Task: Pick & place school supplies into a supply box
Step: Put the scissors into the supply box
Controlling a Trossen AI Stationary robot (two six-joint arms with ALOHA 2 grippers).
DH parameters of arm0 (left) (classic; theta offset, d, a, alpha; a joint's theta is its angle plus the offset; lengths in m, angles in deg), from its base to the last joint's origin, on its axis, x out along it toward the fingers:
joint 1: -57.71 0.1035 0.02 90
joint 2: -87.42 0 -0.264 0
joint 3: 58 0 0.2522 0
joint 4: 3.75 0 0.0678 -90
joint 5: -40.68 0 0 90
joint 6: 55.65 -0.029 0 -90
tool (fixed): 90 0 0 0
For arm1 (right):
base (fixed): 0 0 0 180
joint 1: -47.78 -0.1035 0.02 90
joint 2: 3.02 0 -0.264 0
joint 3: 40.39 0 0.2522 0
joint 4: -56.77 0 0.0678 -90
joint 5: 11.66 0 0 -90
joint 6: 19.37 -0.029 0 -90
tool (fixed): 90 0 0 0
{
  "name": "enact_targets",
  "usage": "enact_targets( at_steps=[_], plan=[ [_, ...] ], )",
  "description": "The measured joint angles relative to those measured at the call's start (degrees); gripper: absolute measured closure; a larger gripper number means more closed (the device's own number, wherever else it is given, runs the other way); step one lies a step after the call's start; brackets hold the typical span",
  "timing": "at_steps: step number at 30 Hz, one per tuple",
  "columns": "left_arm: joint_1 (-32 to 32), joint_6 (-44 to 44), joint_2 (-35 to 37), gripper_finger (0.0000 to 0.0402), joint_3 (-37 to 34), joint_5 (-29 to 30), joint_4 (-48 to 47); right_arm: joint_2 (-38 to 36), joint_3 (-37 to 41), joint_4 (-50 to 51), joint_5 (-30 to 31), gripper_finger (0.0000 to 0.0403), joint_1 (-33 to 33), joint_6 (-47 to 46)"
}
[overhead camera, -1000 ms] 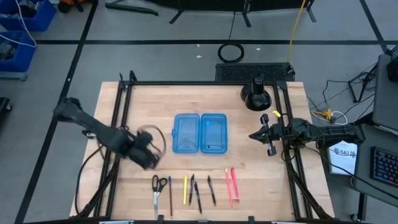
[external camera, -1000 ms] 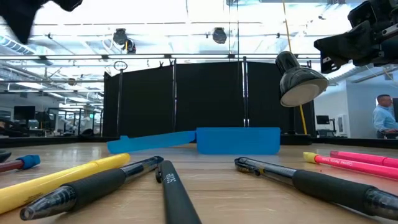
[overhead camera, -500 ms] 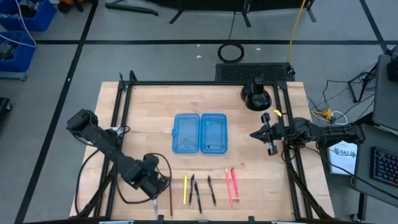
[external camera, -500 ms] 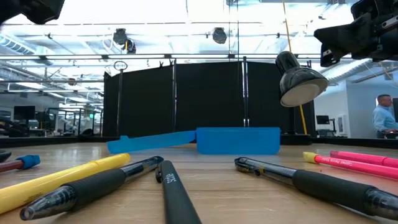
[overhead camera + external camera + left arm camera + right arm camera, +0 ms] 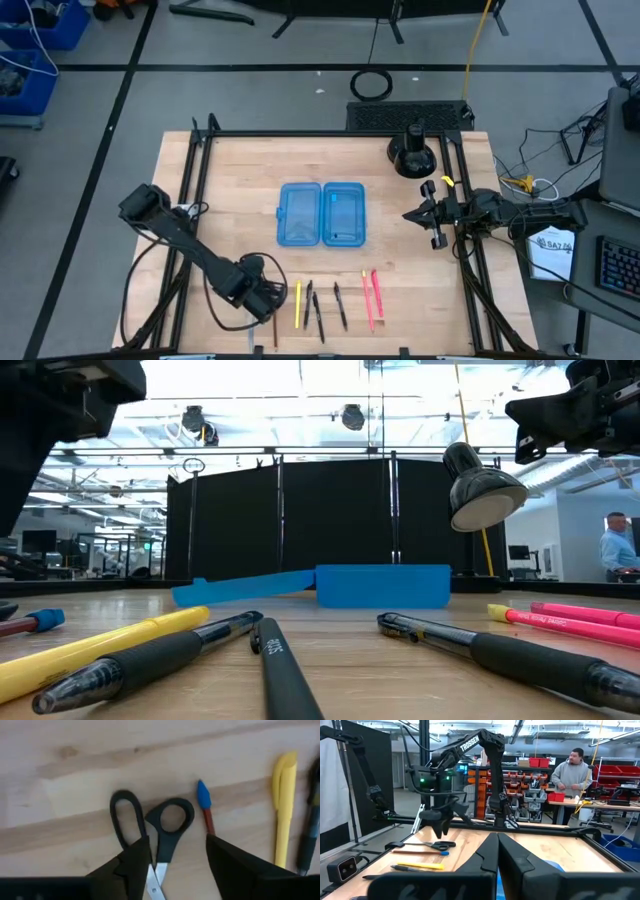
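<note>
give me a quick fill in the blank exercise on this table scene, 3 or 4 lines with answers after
1. The left gripper hangs with open fingers right over the ____.
2. The supply box lies ____, both halves flat on the table.
3. The right gripper has its fingers ____.
4. Next to the black pens lies a ____ marker.

Missing words: scissors; open; shut; yellow
</note>
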State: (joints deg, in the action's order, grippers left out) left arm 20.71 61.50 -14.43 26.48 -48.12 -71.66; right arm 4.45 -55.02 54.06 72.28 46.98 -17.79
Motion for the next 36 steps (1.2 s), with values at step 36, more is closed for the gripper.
enact_targets(
  at_steps=[36],
  plan=[
    [0.2,-2.5,-4.8,0.0188,-0.2,6.5,0.3,0.0,0.0,-1.6,0.0,0.0403,0.0,0.7]
  ],
)
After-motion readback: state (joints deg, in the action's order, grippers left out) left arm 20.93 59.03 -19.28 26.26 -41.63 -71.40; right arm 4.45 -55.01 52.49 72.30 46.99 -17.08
